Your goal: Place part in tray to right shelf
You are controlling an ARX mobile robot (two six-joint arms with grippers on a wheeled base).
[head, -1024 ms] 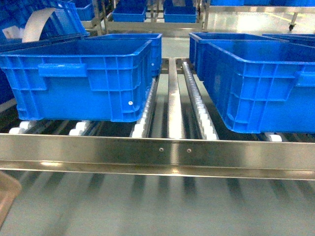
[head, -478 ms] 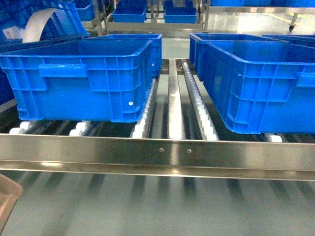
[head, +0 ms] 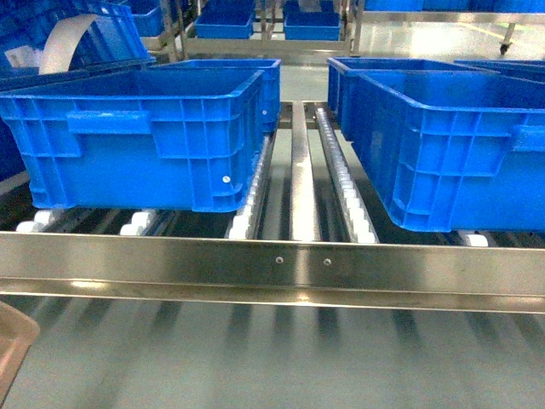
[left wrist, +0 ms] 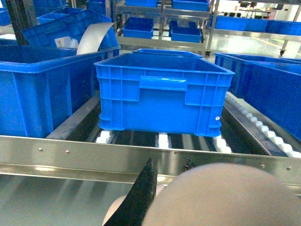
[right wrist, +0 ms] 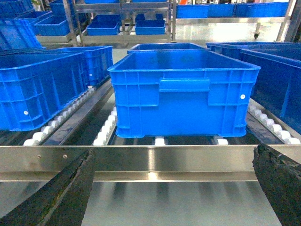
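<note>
**Tray held low before the steel rack**

The right shelf (head: 272, 268) fills the view, blue crates (head: 145, 136) resting on its white rollers (head: 247, 213); the cream tray (left wrist: 221, 195) sits just below the front rail, by the left gripper's dark finger (left wrist: 138, 197), grip unclear; the right gripper (right wrist: 174, 188) hangs shut, empty; the blue part is out of sight.

txt: none legible | labels/brands/nos: none on crates (head: 145, 141) or rail (head: 272, 260)
</note>
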